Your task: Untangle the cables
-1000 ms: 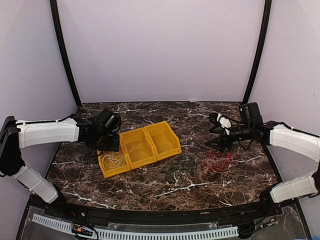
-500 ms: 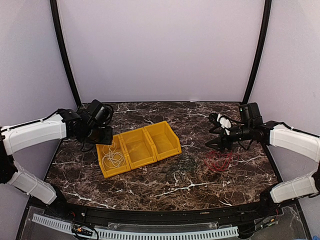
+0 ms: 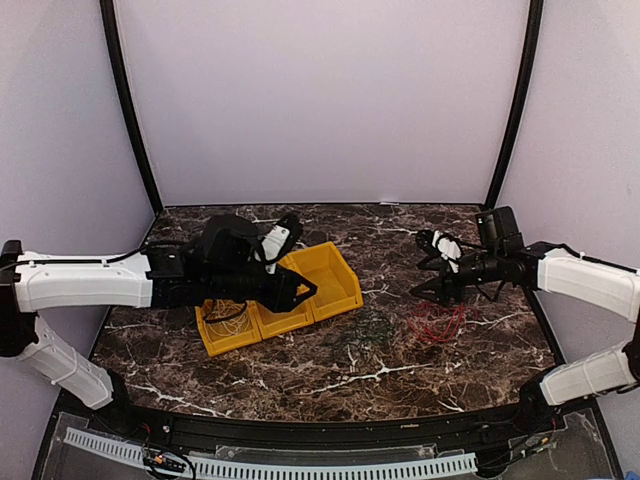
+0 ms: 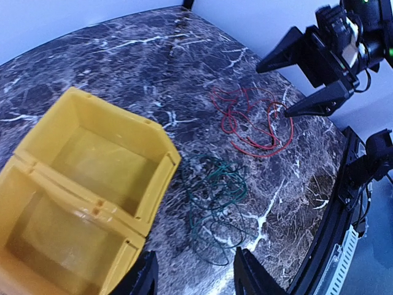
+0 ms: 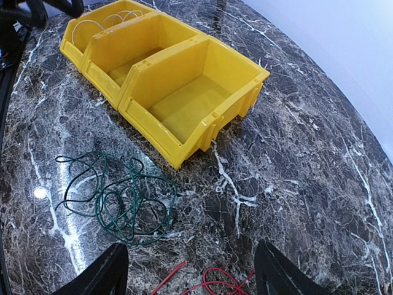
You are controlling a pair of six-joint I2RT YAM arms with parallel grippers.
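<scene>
Three yellow bins [image 3: 338, 284] sit mid-counter, white cable [image 5: 92, 23] in the leftmost; green cable [image 3: 362, 332] and red cable [image 3: 437, 322] lie beside; left gripper [image 4: 195, 279] and right gripper [image 3: 417, 264] gape empty.

Bin row [image 3: 335, 280] left of centre on surface [image 3: 300, 378]. First cable [image 3: 228, 322] in leftmost bin [image 3: 222, 346]. Second cable [image 4: 215, 196] on surface, just right-front of row. Third cable [image 4: 252, 120] farther right, apart.

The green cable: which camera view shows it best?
The right wrist view: the green cable lies whole and sharp, its loops easy to follow. In the left wrist view the cable is whole too, but darker. In the top view it is only a faint, small tangle.
</scene>
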